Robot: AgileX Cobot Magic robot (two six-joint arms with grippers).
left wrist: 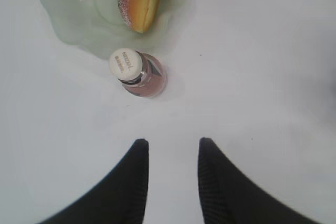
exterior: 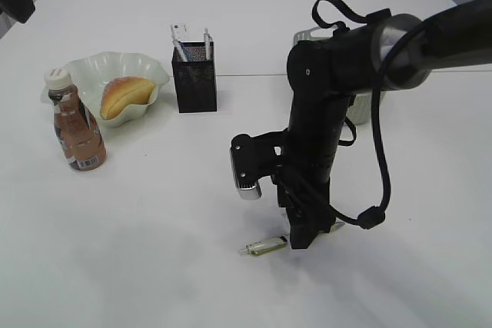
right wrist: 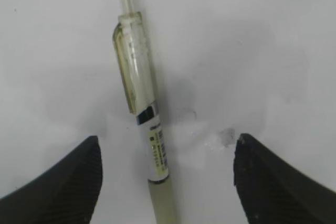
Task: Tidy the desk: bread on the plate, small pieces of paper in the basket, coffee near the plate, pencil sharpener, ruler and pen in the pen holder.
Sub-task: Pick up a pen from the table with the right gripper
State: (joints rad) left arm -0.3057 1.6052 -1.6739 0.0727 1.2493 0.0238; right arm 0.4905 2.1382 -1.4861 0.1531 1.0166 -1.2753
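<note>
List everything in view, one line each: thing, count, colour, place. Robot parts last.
table: one, white, under everything.
plate: one, pale green, wavy rim, far left.
bread: one, golden, on the plate.
coffee bottle: one, brown with white cap, upright beside the plate.
pen holder: one, black mesh, centre back, white items standing in it.
pen: one, clear yellowish, flat on the table, front centre.
container: one, pale, mostly hidden behind the right arm.
left gripper: black, open, empty, above the table near the bottle.
right gripper: black, open wide, straddling the pen.

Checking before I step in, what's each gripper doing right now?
Left gripper: partly open, holding nothing.
Right gripper: open wide around the pen on the table, not gripping it.
</note>
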